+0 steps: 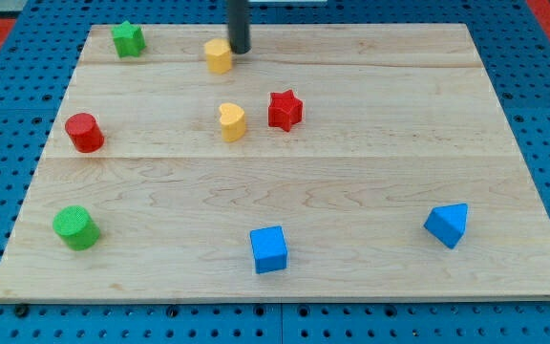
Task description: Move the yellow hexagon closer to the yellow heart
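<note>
The yellow hexagon (219, 55) sits near the view's top, left of centre. The yellow heart (232, 121) lies below it, toward the board's middle, a clear gap between them. My tip (241, 52) is the lower end of the dark rod coming down from the view's top; it stands just to the right of the yellow hexagon, touching or almost touching its side. A red star (285, 110) lies just right of the yellow heart.
A green star (128, 39) is at the top left. A red cylinder (84, 132) is at the left. A green cylinder (75, 227) is at the bottom left. A blue cube (268, 249) and a blue triangular block (447, 225) lie near the wooden board's (370, 162) bottom.
</note>
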